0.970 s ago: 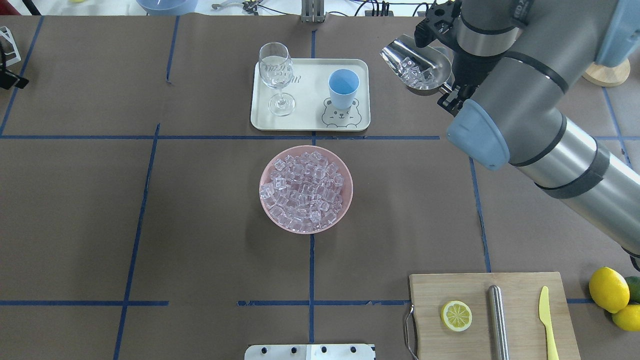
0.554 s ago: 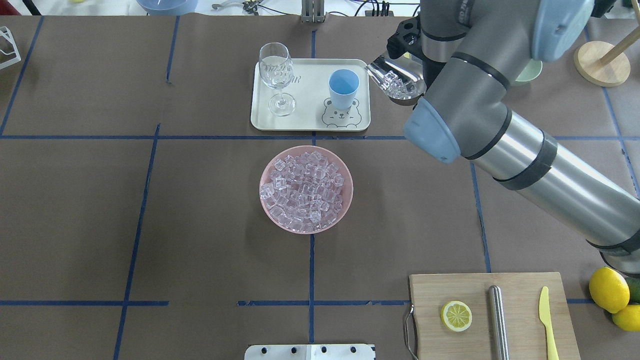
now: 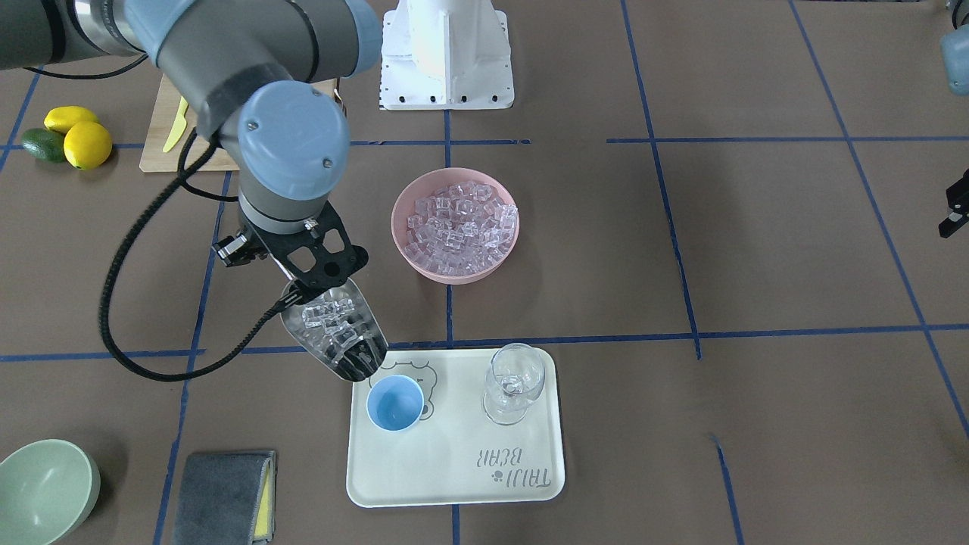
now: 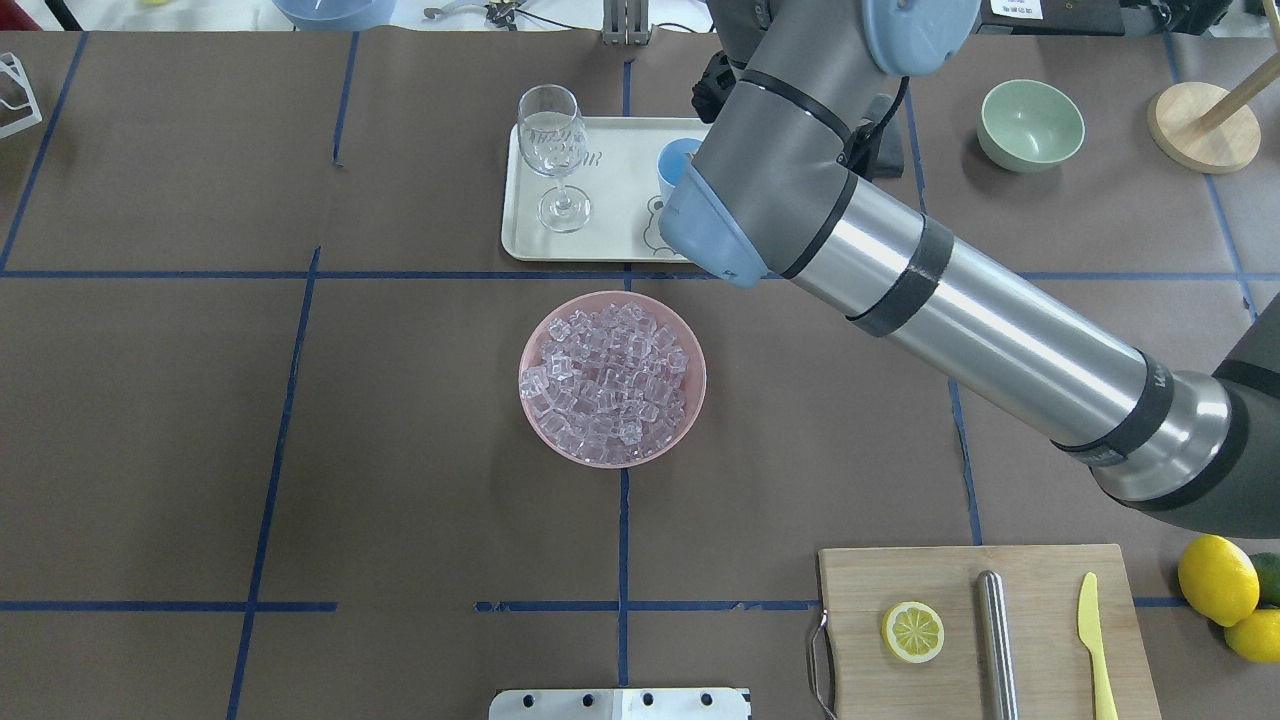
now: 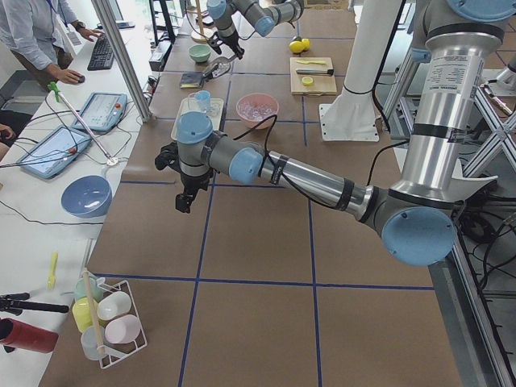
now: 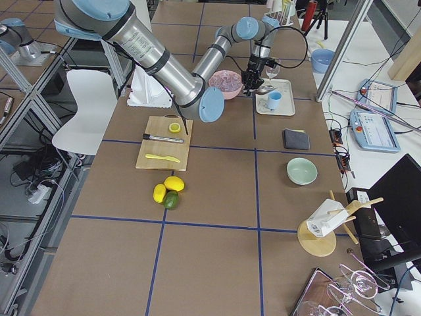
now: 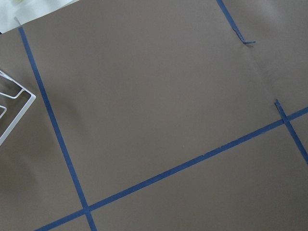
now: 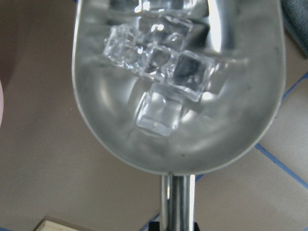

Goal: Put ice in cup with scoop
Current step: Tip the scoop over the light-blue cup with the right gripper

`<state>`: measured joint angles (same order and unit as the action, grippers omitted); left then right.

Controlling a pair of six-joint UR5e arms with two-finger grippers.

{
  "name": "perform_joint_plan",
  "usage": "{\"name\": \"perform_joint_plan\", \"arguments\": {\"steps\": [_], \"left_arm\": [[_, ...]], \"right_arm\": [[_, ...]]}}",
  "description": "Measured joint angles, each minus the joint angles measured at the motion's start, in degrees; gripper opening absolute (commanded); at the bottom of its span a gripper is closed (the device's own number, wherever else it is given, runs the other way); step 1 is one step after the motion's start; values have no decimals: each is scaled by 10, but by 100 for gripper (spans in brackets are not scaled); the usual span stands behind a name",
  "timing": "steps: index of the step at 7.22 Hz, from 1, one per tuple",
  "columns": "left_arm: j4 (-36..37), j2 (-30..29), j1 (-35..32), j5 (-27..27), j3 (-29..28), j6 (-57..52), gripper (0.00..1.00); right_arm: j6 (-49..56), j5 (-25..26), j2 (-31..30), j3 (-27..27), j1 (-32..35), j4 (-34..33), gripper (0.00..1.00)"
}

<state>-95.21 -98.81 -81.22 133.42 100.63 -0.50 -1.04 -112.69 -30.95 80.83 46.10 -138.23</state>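
Right claw (image 3: 316, 274) is clamping the scoop (image 3: 334, 327) by its thin handle. Left claw (image 5: 185, 198) is hanging over bare tabletop (image 4: 150, 420) well apart from the task things; it is wide open. Brown paper is covering the tabletop, with blue tape lines crossing it in a grid. Side desk (image 5: 48, 161) with tablets and a keyboard is standing across from the robot, and a person (image 5: 36, 32) is resting a hand on it. Scoop's open end is pointing at the cup (image 3: 394, 403), lip just beside the rim, with several cubes of ice (image 8: 159, 77) lying in the trough. Cup is standing upright on the white tray (image 3: 454, 469) beside a stemmed glass (image 3: 515, 382). Pink bowl (image 3: 412, 253) near the tray is holding a heap of ice. Green bowl (image 3: 45, 484) is sitting well apart.
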Motion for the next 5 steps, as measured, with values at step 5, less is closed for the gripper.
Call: {"name": "perform_joint_plan", "arguments": {"steps": [5], "left_arm": [[-1,-3,0,-1,1,-1,100]], "right_arm": [[16,0,70,-100,4,-58,0]]}}
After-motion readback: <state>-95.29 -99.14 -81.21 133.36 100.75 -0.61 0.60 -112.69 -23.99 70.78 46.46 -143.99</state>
